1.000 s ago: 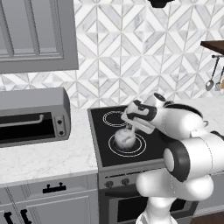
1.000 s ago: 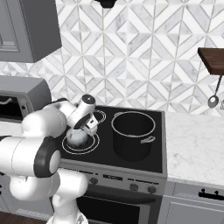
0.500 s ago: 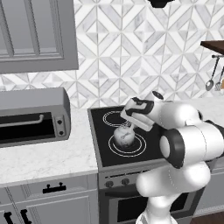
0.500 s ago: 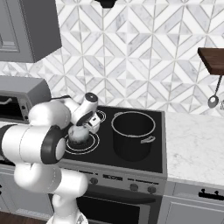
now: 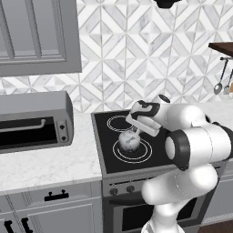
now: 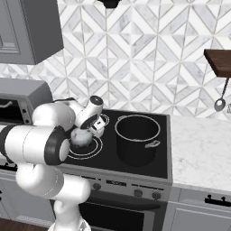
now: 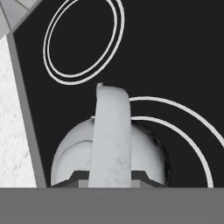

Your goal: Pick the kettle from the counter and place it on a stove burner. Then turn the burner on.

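Observation:
The small silvery-white kettle (image 5: 129, 143) (image 6: 82, 137) sits inside the large double-ring stove burner (image 5: 144, 154) (image 6: 92, 151) at the front left of the black cooktop. In the hand view its arched handle (image 7: 110, 131) rises over the round body, with the burner rings (image 7: 192, 118) curving past on the right. My gripper (image 5: 134, 129) (image 6: 92, 128) (image 7: 111, 177) is right above the kettle, and its dark fingertips (image 7: 81, 176) press against both sides of the handle. The marble counter (image 5: 50, 164) (image 7: 13, 131) lies to the left of the cooktop.
A big black pot (image 6: 136, 137) stands on the cooktop's right half, close to the kettle. A smaller double-ring burner (image 5: 118, 122) (image 7: 83, 39) lies behind it. A grey toaster oven (image 5: 32, 120) sits on the left counter. Stove knobs (image 6: 135, 193) line the front panel.
The kettle and the hand have stayed almost in place on the front left burner. The arm's elbow has shifted only slightly.

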You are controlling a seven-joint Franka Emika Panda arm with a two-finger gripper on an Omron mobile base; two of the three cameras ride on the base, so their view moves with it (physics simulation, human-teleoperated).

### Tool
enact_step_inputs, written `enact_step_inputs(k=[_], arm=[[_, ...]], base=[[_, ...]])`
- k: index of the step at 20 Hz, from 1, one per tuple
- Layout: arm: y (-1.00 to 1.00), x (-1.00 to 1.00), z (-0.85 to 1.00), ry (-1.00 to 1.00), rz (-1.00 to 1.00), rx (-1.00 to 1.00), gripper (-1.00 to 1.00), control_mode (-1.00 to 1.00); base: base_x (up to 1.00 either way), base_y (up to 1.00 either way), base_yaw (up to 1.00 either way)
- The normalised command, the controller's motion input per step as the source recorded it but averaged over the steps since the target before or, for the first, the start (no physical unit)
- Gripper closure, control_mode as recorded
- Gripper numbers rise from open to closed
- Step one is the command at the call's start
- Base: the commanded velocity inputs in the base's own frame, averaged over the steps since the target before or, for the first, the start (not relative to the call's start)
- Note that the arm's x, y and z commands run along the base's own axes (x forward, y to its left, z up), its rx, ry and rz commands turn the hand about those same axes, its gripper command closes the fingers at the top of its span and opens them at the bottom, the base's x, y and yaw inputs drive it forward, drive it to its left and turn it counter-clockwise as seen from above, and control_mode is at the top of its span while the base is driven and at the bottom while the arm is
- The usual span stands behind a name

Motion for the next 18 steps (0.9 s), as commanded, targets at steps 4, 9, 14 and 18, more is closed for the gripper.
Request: enact_step_inputs(k=[4, 9, 14, 18], arm=[[-0.26, 0.0, 0.0, -0.05, 0.01, 0.0, 1.0, -1.0], [-0.08, -0.01, 0.0, 0.0, 0.0, 0.0, 1.0, -1.0], [0.0, 0.0, 0.0, 0.0, 0.0, -0.01, 1.0, -1.0], [0.0, 0.0, 0.0, 0.02, 0.0, -0.03, -1.0, -1.0]], base=[[0.0, 0.0, 0.0], [0.0, 0.0, 0.0], [0.0, 0.0, 0.0], [0.0, 0.0, 0.0]])
